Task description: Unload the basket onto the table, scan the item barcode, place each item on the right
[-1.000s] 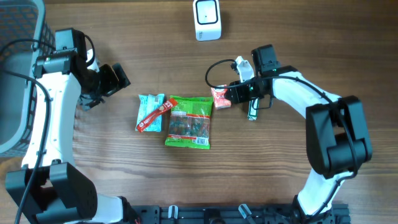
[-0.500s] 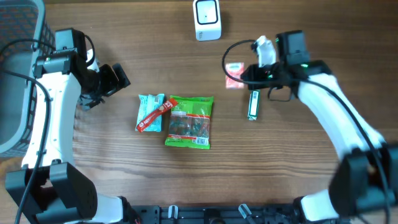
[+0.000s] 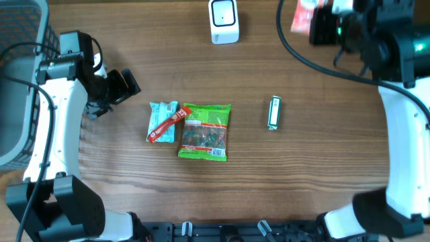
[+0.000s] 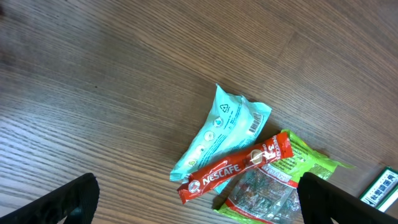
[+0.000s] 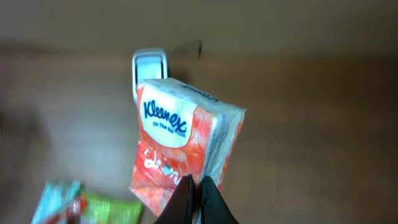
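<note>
Right wrist view: carrying the tissue pack (image 5: 180, 146) aloft before the scanner (image 5: 148, 65), pinching its lower edge in the right gripper (image 5: 198, 185), probably needing next a turn to show its code to the scanner window, leaving the left gripper (image 3: 124, 85) spread wide, empty.

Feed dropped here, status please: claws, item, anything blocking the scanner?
Right claw shut on orange-and-white plastic Kleenex tissue pack, held aloft. Left claw open, empty. White box scanner unobstructed, nothing between it and pack.
</note>
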{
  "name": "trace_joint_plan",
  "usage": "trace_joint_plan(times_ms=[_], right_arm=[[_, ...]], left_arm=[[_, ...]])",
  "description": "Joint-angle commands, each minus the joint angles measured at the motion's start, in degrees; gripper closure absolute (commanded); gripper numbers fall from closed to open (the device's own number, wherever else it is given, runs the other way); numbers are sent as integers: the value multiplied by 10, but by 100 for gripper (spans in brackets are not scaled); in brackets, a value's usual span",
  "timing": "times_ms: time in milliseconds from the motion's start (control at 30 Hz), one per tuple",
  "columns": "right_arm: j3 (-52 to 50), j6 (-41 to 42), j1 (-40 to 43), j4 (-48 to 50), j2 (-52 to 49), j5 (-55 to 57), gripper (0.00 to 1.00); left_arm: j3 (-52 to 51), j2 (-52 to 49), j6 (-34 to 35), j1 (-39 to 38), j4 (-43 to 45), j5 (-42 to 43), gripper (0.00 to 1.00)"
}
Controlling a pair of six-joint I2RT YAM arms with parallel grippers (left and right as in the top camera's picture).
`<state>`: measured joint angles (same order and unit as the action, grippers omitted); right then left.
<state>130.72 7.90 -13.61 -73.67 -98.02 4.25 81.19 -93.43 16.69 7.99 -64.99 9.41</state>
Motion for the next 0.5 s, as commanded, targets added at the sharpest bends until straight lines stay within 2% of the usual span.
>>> trace_joint_plan(times_ms=[0,133,233,333,467], right_arm=[[104,-39,-56,9,-100,131,96],[108,-163,-139,115,-174,244,96],[106,-304,-186,188,-242,335,96],[106,-445,-200,247,-315,365,96],[105,-468,-186,304,-389,364,96]], left_arm=[[-2,7,5,2,1,-1,0],[-2,7,5,2,1,-1,0],[-2,7,5,2,1,-1,0],[-2,7,5,2,1,-1,0],[-2,7,5,2,1,-1,0]])
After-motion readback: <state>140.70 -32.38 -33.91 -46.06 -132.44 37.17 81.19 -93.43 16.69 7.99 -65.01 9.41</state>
